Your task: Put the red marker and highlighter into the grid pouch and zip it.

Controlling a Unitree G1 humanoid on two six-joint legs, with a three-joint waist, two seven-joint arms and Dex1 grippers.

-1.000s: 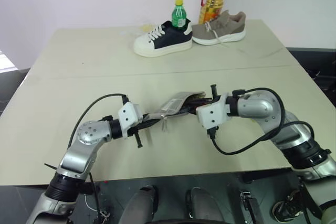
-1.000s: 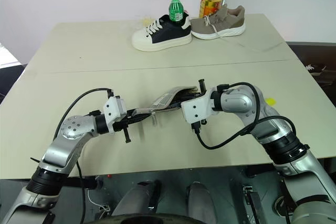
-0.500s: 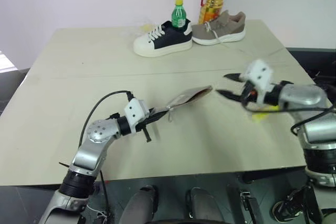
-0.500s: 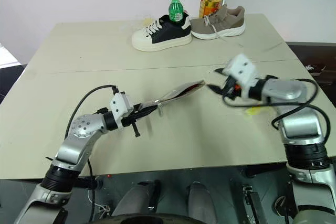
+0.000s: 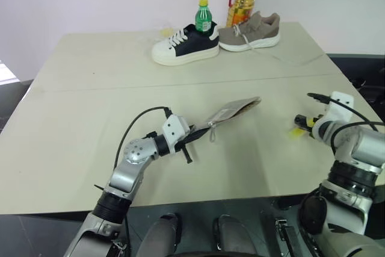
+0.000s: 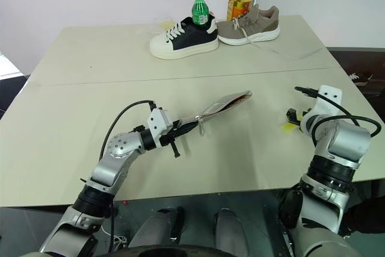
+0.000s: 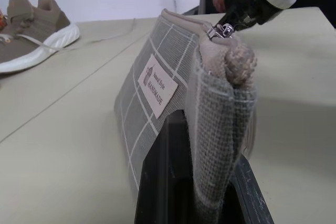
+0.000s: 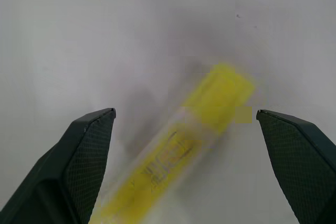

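Highlighter (image 8: 184, 145): one, yellow, lying flat on the table (image 5: 90, 100) at the near right, directly below the right gripper (image 8: 186, 124), whose fingers stand wide apart on either side of it. Long axis runs diagonally across the gap between the fingers, so the wrist likely needs a turn before closing. Right arm is by far the nearer.

Grid pouch (image 5: 231, 111): one, held off the table at centre, label outward, one end clamped in the left gripper (image 5: 187, 139).

Red marker: not seen; cannot tell whether it is in the pouch.

Shoes (image 5: 183, 45): two, far edge. Bottles (image 5: 204, 16): two, one standing in the black-and-white shoe, one behind the shoes.
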